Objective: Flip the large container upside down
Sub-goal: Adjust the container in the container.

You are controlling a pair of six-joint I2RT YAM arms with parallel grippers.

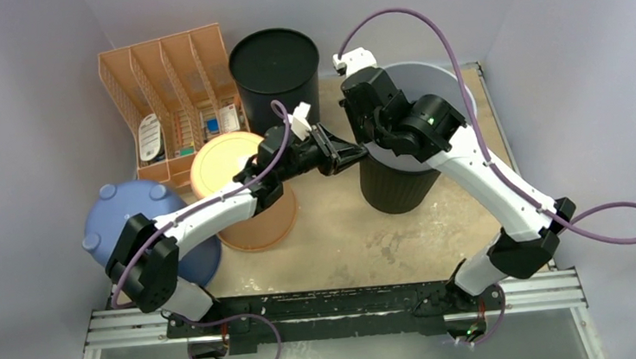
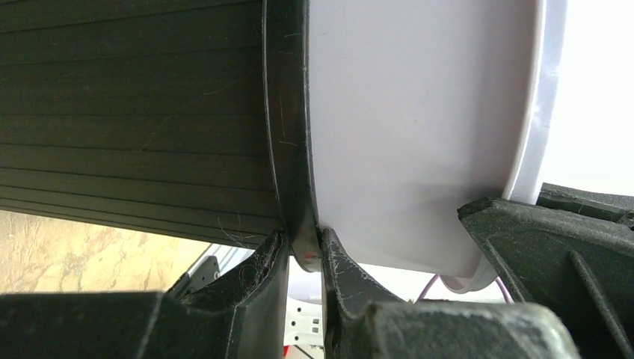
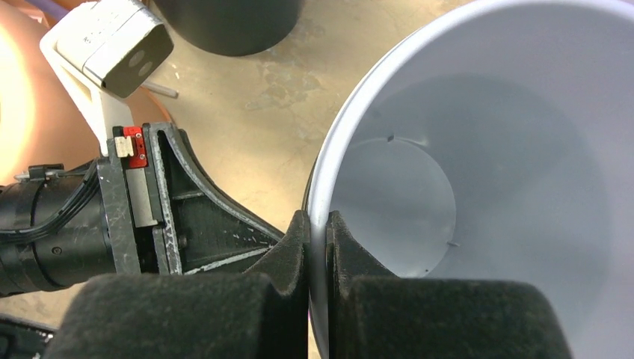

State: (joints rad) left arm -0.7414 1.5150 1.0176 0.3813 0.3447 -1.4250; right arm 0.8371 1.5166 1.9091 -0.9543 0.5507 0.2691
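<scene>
left gripper tight on black bin, right gripper likewise on half-hidden grey liner

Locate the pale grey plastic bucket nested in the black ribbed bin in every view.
Top external: the pale grey plastic bucket sits upper right of centre.
Left wrist: its side wall fills centre and right, beside the black ribbed bin.
Right wrist: its open inside fills the right half.
Shared landmark: the left gripper, jaws pinching the bin's rim; it shows in all three.
</scene>
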